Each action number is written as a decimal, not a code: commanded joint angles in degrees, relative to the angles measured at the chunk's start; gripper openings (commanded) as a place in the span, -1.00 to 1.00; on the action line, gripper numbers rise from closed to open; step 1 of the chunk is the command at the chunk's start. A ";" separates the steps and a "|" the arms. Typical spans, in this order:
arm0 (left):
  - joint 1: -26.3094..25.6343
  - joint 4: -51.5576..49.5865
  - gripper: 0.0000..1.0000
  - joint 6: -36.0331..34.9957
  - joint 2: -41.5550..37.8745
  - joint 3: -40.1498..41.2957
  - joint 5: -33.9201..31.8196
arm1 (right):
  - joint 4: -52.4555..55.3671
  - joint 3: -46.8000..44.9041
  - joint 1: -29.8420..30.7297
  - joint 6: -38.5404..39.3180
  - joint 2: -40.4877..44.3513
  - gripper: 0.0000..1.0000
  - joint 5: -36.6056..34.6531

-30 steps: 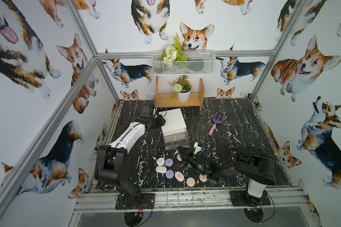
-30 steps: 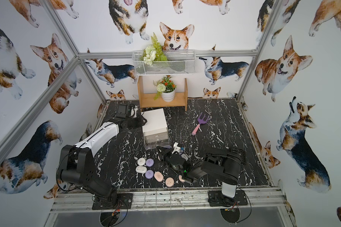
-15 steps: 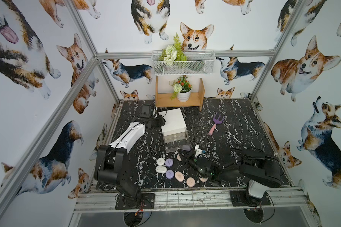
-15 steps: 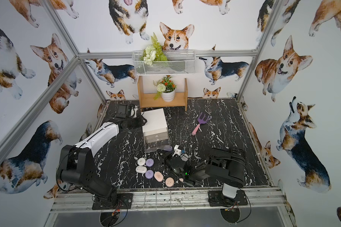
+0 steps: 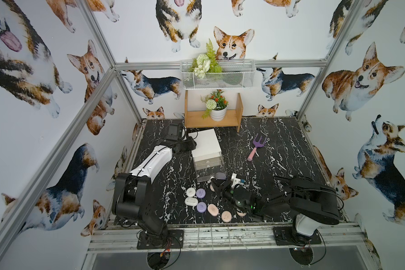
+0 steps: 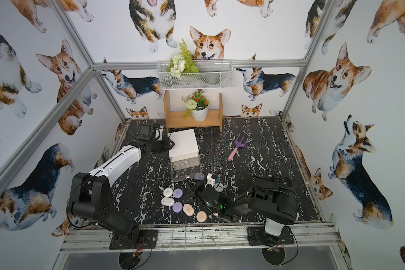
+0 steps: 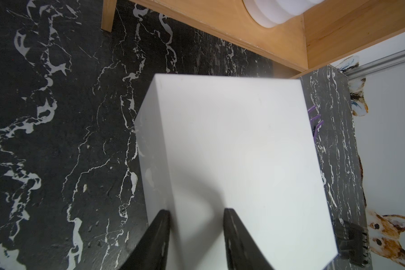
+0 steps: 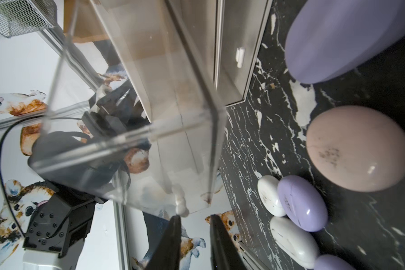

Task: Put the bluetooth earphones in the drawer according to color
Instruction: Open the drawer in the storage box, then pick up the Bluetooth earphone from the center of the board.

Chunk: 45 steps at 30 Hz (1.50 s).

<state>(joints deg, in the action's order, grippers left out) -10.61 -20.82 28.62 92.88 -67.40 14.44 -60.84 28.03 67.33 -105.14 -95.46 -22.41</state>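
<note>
Under the left gripper [image 7: 195,210], whose black fingers [image 7: 154,238] look like matt plastic, the drawer [image 7: 232,152] has a smooth, matt white plastic top. Beside the fingers the tabletop [image 7: 56,117] is a black, white-veined marble-look surface with a dull sheen, and beyond them the wooden shelf [image 7: 220,28] is pale, smooth wood. Just past the right gripper [image 8: 195,216] fingertips the tray [image 8: 131,140] is clear glossy plastic. To their side the bluetooth earphones [image 8: 358,149] are smooth, semi-gloss shells with small highlights and grey scuffs.
</note>
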 commanded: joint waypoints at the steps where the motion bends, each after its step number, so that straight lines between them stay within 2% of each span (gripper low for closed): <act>1: -0.13 -12.03 -0.15 -1.39 1.01 0.69 -2.40 | 4.24 -0.17 0.39 2.00 1.50 -0.13 0.36; 6: -0.13 -12.16 -0.14 -1.48 0.95 0.42 -2.74 | 6.57 -0.21 1.01 2.95 3.97 0.07 0.35; 14: -0.19 -12.99 -0.08 -1.68 0.37 -0.43 -3.49 | 14.36 -0.54 3.78 6.07 10.11 0.15 1.26; 22: -0.11 -16.04 0.28 -2.52 -2.44 -3.71 -5.18 | 34.18 0.35 3.95 15.84 23.70 0.25 1.57; 25: -0.12 -17.54 0.47 -2.83 -4.37 -5.46 -5.85 | 43.07 0.88 4.01 19.88 30.74 0.25 -1.49; 30: -0.16 -21.74 0.57 -3.63 -8.32 -9.61 -8.20 | 57.03 2.54 2.99 25.40 42.18 0.37 -6.70; 34: -0.11 -26.05 0.60 -4.34 -12.73 -11.42 -11.52 | 65.27 3.68 -2.02 29.58 48.63 0.39 -6.11; 37: -0.11 -29.28 0.62 -4.97 -15.97 -9.71 -15.24 | 72.62 5.73 -9.86 33.61 50.90 0.42 -2.79; 41: 0.40 -29.71 0.62 -4.82 -20.83 -2.08 -16.98 | 78.01 7.51 -21.65 39.07 48.55 0.43 6.50; 45: 2.59 -26.68 0.62 -4.11 -24.92 6.57 -14.19 | 77.10 7.90 -31.13 44.81 41.33 0.40 19.15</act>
<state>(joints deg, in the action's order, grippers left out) -9.17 -48.34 24.32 69.76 -64.47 -0.25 13.08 35.33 39.83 -67.18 -51.03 -14.39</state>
